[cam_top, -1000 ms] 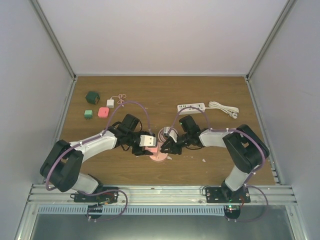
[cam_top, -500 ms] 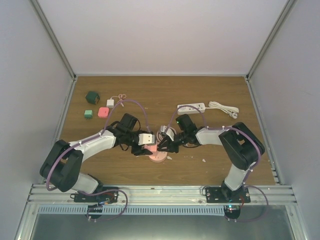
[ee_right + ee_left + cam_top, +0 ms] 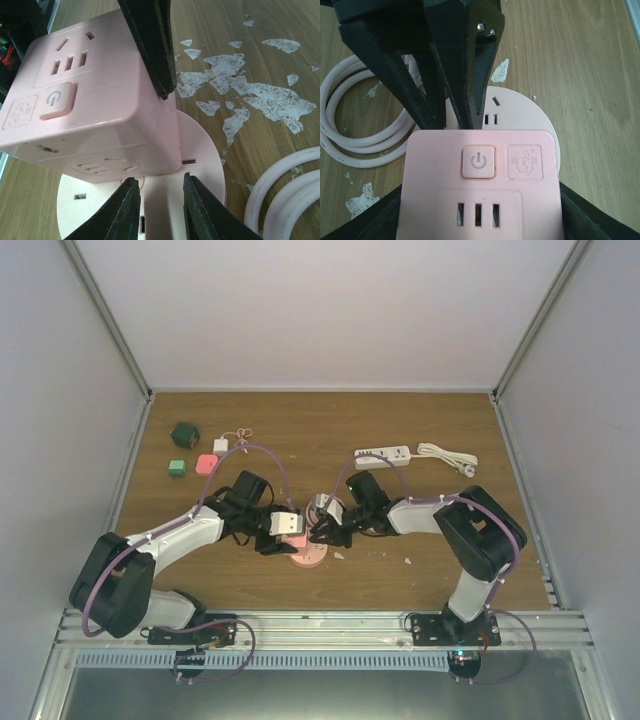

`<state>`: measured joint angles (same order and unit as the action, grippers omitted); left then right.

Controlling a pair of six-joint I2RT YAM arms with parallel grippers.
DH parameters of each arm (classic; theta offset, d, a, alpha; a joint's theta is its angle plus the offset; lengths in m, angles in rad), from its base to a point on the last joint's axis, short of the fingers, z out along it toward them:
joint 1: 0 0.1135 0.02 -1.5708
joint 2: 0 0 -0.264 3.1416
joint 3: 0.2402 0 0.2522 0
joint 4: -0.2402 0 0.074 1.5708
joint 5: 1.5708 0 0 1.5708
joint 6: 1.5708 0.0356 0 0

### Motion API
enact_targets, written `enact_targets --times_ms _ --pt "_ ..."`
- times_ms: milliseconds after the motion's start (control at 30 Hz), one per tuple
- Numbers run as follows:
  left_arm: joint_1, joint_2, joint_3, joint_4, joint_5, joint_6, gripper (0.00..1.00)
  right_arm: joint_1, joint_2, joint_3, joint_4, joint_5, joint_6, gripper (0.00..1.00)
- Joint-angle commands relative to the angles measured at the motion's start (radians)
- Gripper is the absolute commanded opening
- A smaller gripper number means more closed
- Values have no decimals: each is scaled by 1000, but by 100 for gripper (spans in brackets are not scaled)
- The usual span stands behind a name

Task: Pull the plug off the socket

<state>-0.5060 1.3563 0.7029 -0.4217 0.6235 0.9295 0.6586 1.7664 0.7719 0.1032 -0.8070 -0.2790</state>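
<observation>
**Gripping the pink cube above its round base**

Both arms meet at the middle of the brown wooden table (image 3: pixel 420 420). The left gripper (image 3: pixel 295 529) holds the pink cube-shaped plastic plug adapter (image 3: pixel 479 185), its black fingers (image 3: pixel 600 225) spread to the cube's width and pressed on two opposite sides. The cube sits over the flat round pink plastic socket base (image 3: pixel 520 107), slightly tilted, and a thin slot in the disc shows beside its lower edge. Whether the plug is fully out cannot be told.

The right gripper (image 3: pixel 160 179) points down just beside the cube, its fingers drawn close together with the tips on the round base. A coiled white cable (image 3: pixel 350 130) lies next to the disc. Farther back lie a white power strip (image 3: pixel 382 453) and a dark green block (image 3: pixel 184 433).
</observation>
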Motion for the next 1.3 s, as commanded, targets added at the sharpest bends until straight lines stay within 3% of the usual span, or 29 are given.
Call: enact_targets --times_ms 0,267,633,767,1267 --pt "0 -57 -19 66 39 80 29 35 10 -54 59 129 -27 27" --pt "4 -96 -48 48 58 119 28 95 -12 -103 140 236 -115 33" --pt "92 -108 -49 43 152 103 26 129 -19 -125 111 222 -164 44" --pt "103 -91 -49 41 200 63 26 141 -35 -135 84 213 -171 45" --pt "93 -227 -110 71 131 123 27 196 40 -108 74 290 -151 45"
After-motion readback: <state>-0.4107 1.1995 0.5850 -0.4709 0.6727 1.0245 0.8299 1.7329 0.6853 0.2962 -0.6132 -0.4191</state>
